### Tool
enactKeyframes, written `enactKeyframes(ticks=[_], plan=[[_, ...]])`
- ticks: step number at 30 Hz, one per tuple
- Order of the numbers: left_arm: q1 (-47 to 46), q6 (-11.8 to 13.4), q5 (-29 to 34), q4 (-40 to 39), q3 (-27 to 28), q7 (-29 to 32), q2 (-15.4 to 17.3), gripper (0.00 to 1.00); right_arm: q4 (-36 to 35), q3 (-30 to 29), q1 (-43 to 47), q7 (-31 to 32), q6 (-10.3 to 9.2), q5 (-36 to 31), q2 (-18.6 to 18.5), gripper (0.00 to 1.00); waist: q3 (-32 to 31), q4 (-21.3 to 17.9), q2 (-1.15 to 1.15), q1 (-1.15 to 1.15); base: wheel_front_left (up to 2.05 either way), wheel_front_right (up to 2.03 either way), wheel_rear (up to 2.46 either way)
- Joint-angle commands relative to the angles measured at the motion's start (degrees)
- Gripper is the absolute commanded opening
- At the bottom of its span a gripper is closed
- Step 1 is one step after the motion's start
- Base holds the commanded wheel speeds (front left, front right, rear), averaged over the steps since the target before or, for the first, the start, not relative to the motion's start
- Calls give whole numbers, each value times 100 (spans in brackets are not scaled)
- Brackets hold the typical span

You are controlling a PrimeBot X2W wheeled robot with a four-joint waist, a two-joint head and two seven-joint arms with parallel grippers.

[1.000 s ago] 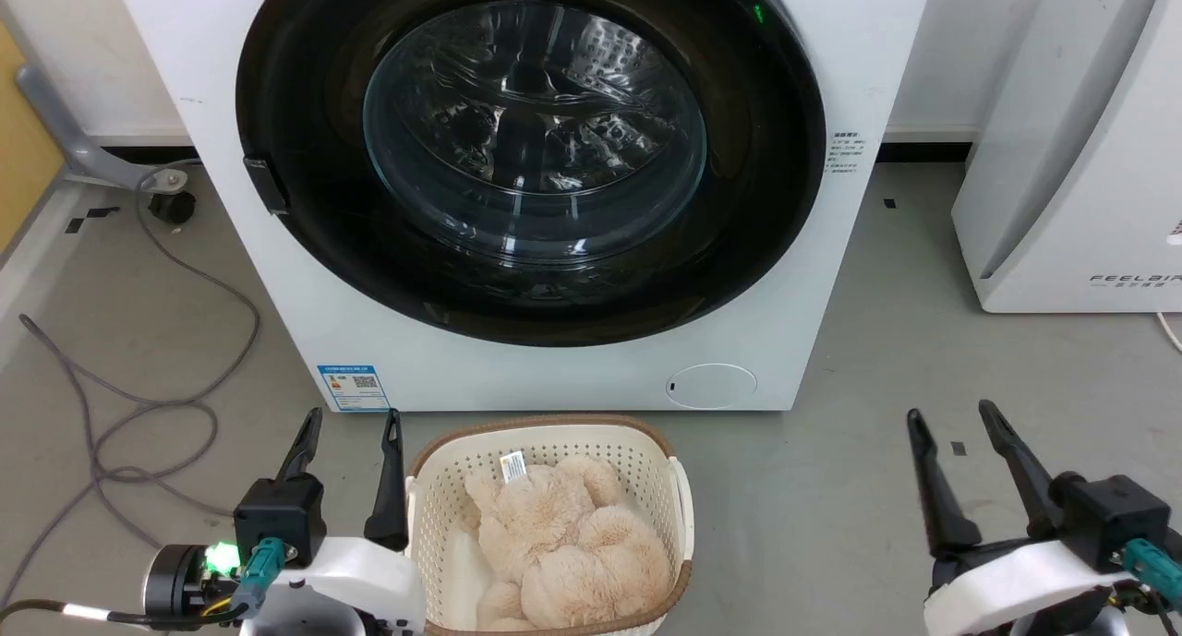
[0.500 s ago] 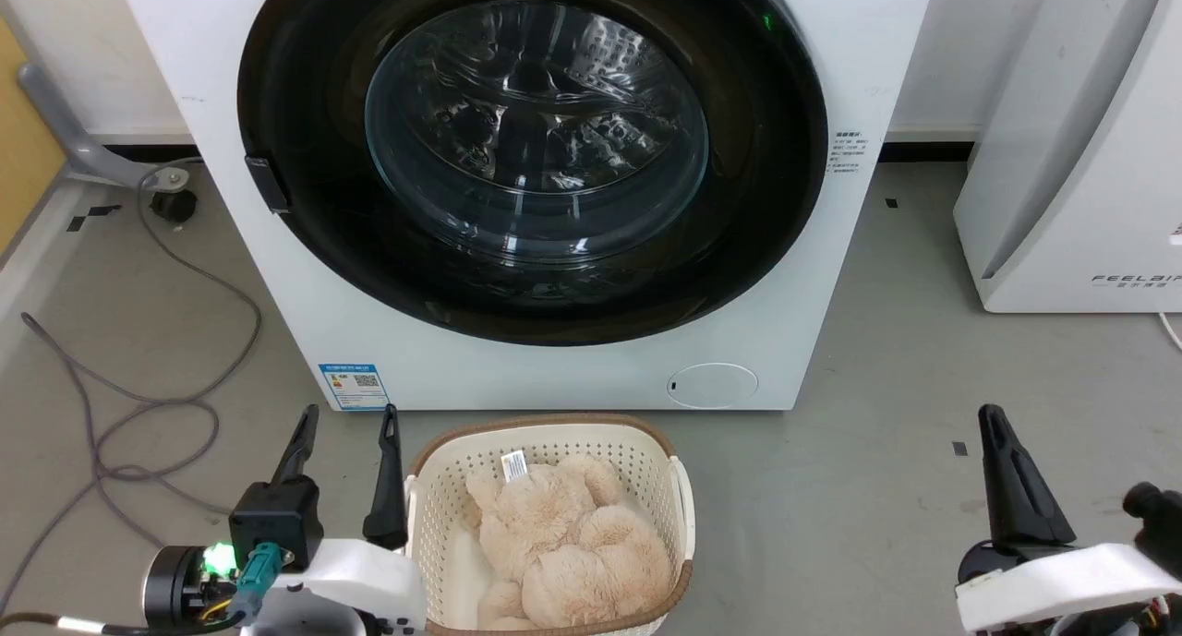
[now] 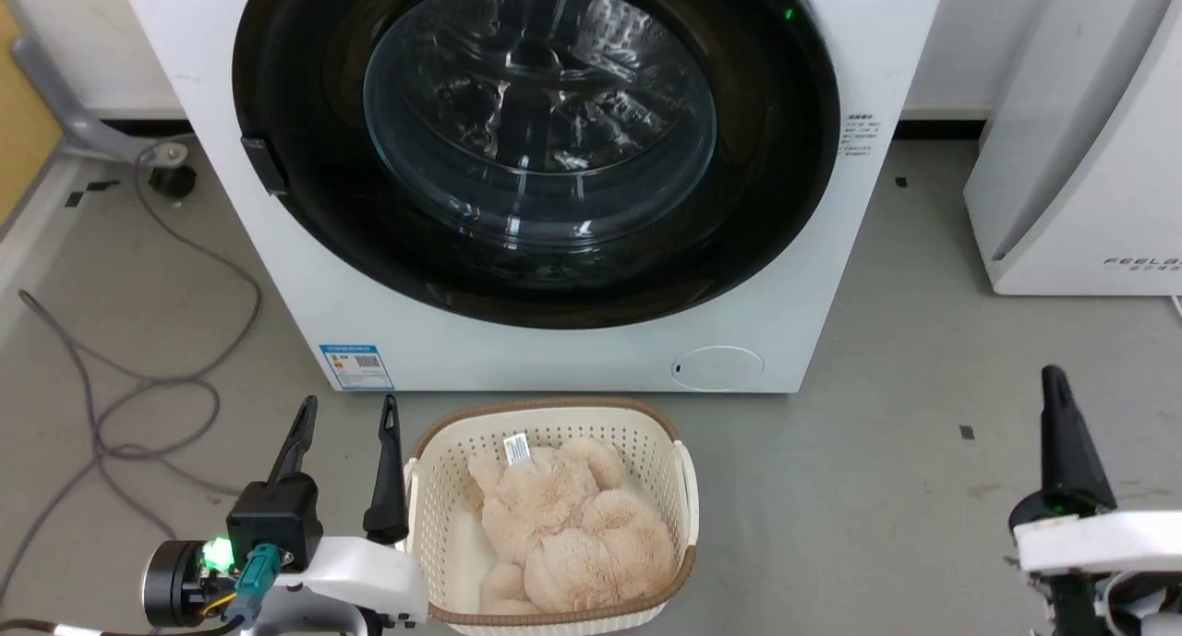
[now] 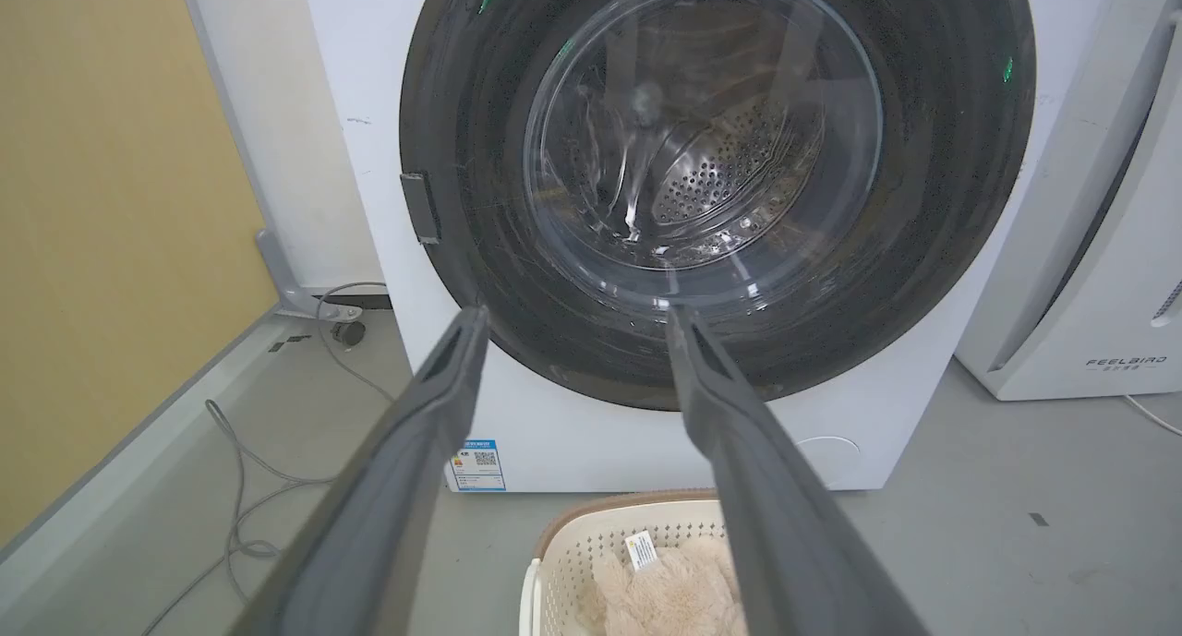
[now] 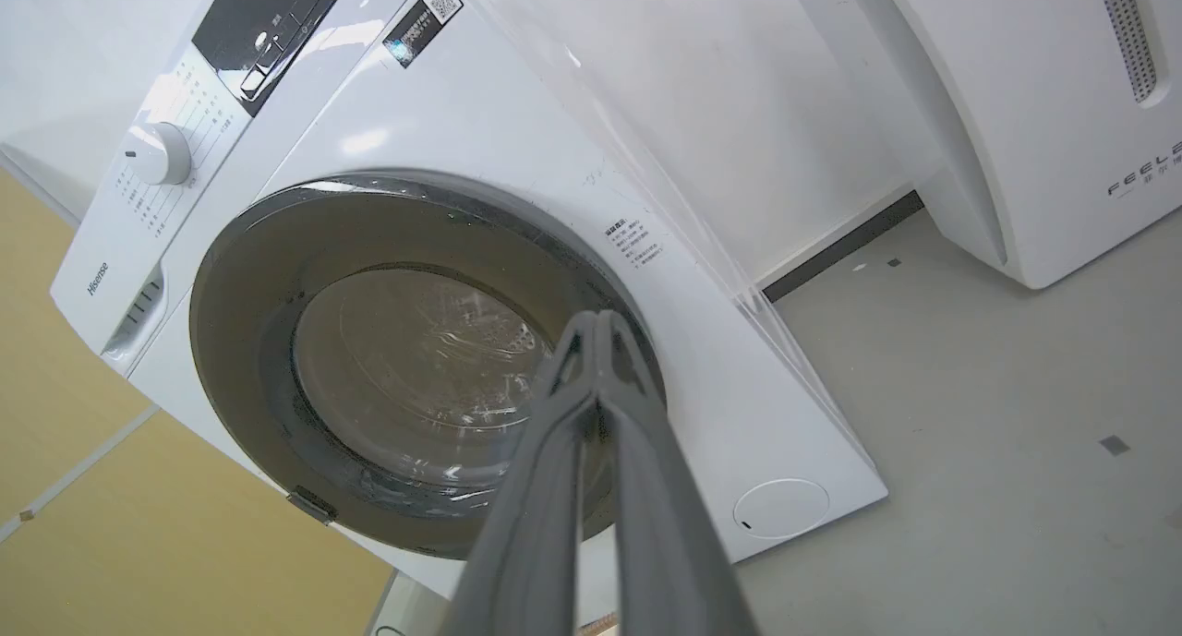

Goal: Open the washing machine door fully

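Two dark fingers (image 3: 388, 461) of the left end effector (image 3: 349, 405) stand spread wide at 7 o'clock in the head view. Nothing is between them, and their tips point to 12 o'clock. The right end effector (image 3: 1055, 382), at 4 o'clock in that view, has its fingers pressed together into one dark blade, pinching nothing. It hangs over bare floor (image 3: 877, 470), well apart from the machine.

Just beside the left end effector, at its 3 o'clock, sits a cream perforated basket (image 3: 554, 413) with a brown rim. A beige plush toy (image 3: 563, 534) with a white tag lies inside.

At the basket's 12 o'clock rises the washing machine (image 3: 554, 364), a white front-loader. The washing machine door (image 3: 536, 147), a glossy black disc with a clear bulging glass centre, lies shut against the front, nearly as wide as the machine. A small black tab (image 3: 261, 163) sits at the door's 9 o'clock edge, and a green light (image 3: 788, 13) glows near 1 o'clock. Under the door, a blue label (image 3: 355, 366) sits at 7 o'clock and a round filter cover (image 3: 717, 366) at 5 o'clock. Through the glass, the left wrist view shows the perforated steel drum (image 4: 729, 165).

A grey cable (image 3: 242, 318) loops across the floor at the machine's 9 o'clock. A white slanted appliance (image 3: 1090, 156) stands at its 3 o'clock.
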Motion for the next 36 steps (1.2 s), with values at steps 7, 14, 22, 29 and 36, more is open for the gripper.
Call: enactKeyframes(ticks=[7,14,22,29,36], plan=[[-192,54,-6,-49,-52,-137,3,100,343,-315,-643,-12,3,719,-70,0,239,72,0,0,0,0,0],[-317,60,14,-81,-61,-209,3,100,772,-429,-1226,28,4,1077,-276,0,443,133,0,0,0,0,0],[-534,108,-6,-146,-84,-305,3,100,1401,-426,-2193,96,4,1516,-585,0,792,213,0,0,0,0,0],[-707,169,-50,-166,-146,-388,3,100,2173,-426,-3145,86,4,1918,-867,0,1075,282,0,0,0,0,0],[-860,218,-81,-188,-191,-472,3,100,2647,-193,-4027,93,4,2115,-1044,0,1314,358,0,0,0,0,0]])
